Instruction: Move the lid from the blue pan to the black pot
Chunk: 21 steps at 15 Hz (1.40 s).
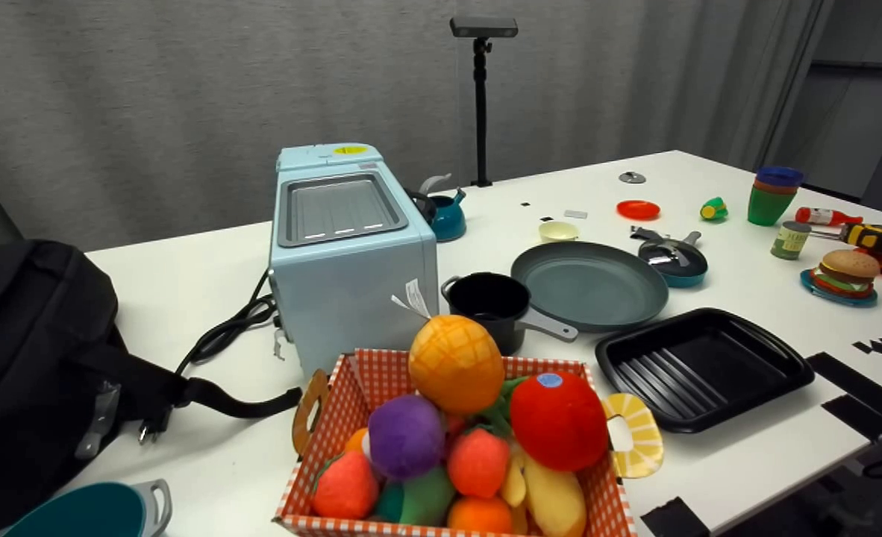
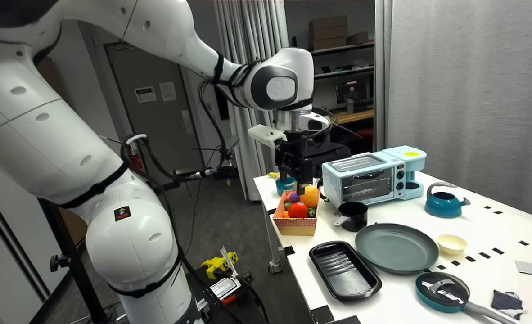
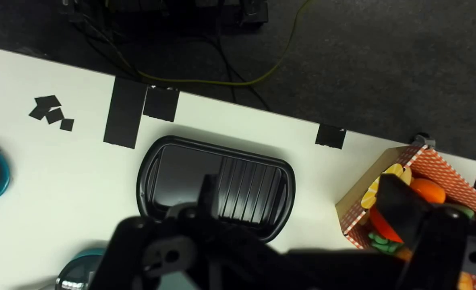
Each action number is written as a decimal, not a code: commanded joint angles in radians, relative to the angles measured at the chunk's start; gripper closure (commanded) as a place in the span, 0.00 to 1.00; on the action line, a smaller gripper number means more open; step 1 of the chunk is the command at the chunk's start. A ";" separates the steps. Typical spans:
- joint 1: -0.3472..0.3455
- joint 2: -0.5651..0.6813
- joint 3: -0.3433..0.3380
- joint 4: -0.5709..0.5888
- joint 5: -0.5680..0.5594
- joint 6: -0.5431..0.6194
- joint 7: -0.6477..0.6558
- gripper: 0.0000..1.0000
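The lid (image 1: 674,257), round and dark with a grey handle on top, sits on the small teal-blue pan (image 1: 684,281). Lid (image 2: 444,288) and blue pan (image 2: 433,306) also show in an exterior view. In the wrist view the lid (image 3: 77,272) and pan (image 3: 90,252) are cut off at the bottom left, partly behind my gripper. The black pot (image 1: 490,297) stands uncovered beside the toaster oven; it shows in both exterior views (image 2: 355,217). My gripper (image 2: 293,181) is open and empty, high above the table, well away from the lid. Its fingers (image 3: 302,185) are wide apart.
A fruit basket (image 2: 295,227) and black grill tray (image 3: 286,193) lie below the gripper. A grey frying pan (image 1: 590,287) stands between pot and blue pan. The toaster oven (image 2: 368,177) and kettle (image 2: 446,204) stand behind. A small silver lid (image 1: 632,177) lies far off.
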 commanded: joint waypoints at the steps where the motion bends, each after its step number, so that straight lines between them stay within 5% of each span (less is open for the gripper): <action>1: -0.006 0.009 0.000 0.006 -0.004 0.007 -0.001 0.00; 10: -0.075 0.186 -0.054 0.092 -0.090 0.123 -0.023 0.00; 21: -0.116 0.601 -0.129 0.397 -0.154 0.348 -0.070 0.00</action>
